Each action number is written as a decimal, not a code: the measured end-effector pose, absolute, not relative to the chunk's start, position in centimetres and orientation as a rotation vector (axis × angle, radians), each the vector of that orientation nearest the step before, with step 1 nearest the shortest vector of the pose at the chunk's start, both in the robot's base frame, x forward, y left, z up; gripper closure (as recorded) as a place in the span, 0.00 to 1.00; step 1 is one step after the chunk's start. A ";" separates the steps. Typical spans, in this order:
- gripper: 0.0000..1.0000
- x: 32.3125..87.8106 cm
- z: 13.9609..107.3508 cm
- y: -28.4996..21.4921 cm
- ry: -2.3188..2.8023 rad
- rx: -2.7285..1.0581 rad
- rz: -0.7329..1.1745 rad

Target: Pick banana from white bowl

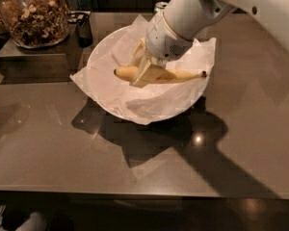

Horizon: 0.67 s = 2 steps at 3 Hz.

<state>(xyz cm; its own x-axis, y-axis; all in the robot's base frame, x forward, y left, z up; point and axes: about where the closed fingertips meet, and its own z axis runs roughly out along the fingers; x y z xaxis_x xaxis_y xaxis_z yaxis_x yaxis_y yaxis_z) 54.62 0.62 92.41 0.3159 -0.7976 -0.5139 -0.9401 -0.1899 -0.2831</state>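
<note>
**Banana clamped crosswise over the bowl**

We see a brown, glossy desk (62, 148) carrying everything. The white arm (260, 4) reaches in from the upper right and down over the white bowl (97, 57), which sits at the middle of the desk, lined with crinkled paper. A glass jar (36, 16) of nuts stands well apart at the far left, on a raised block.

The banana (183, 75) hangs over the bowl. Its long axis runs left to right, with the dark stem tip pointing right and the blunt end left.

The gripper (139, 71) is raised over the bowl. Its pale fingers (149, 75) are closed on the banana near the middle, one in front and one behind.
</note>
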 end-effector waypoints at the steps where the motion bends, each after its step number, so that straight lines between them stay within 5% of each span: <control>1: 1.00 53.3 97.3 -0.3 1.484 -2.030 0.321; 2: 1.00 49.9 100.9 -1.8 1.434 -1.984 0.387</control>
<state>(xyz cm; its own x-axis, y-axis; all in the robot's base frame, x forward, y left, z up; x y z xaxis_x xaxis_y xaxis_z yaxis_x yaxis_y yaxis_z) 49.91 -1.79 100.88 0.3579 -0.7318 -0.5800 -0.9243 -0.1893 -0.3315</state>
